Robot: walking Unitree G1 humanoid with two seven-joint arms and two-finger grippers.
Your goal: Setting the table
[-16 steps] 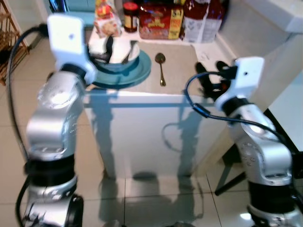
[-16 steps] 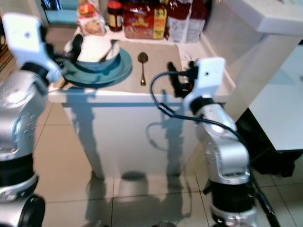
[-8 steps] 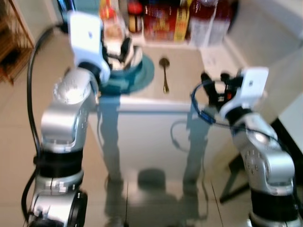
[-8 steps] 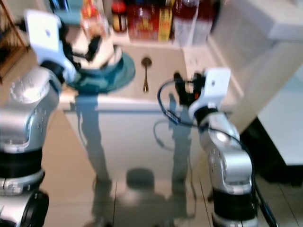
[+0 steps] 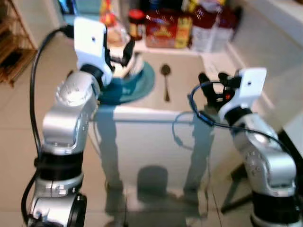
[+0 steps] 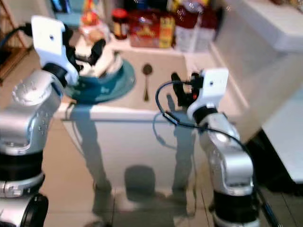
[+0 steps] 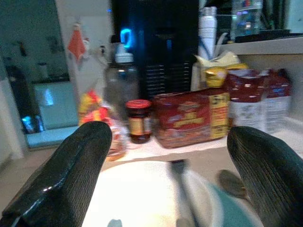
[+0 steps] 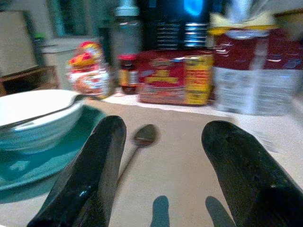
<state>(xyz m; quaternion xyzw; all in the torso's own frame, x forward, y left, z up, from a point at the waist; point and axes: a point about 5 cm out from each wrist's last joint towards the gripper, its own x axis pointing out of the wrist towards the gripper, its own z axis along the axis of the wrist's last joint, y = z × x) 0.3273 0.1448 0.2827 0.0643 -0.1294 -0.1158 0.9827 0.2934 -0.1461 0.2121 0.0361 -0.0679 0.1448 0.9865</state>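
A white bowl [image 5: 124,66] sits on a teal plate [image 5: 142,85], spoon [image 5: 165,80] beside.

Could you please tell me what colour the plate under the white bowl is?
The plate is teal blue, clearest in the right eye view.

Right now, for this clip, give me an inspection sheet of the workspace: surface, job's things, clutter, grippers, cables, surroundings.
Surface: white countertop with a beige mat, on a white cabinet.
Job's things: white bowl with a utensil in it, on a teal plate; spoon lying beside the plate.
Clutter: red-lidded jar, red carton, snack bags along the back.
Grippers: left gripper open over the bowl; right gripper open, above the counter's front edge.
Cables: black cable looping off the right wrist.
Surroundings: tiled floor.
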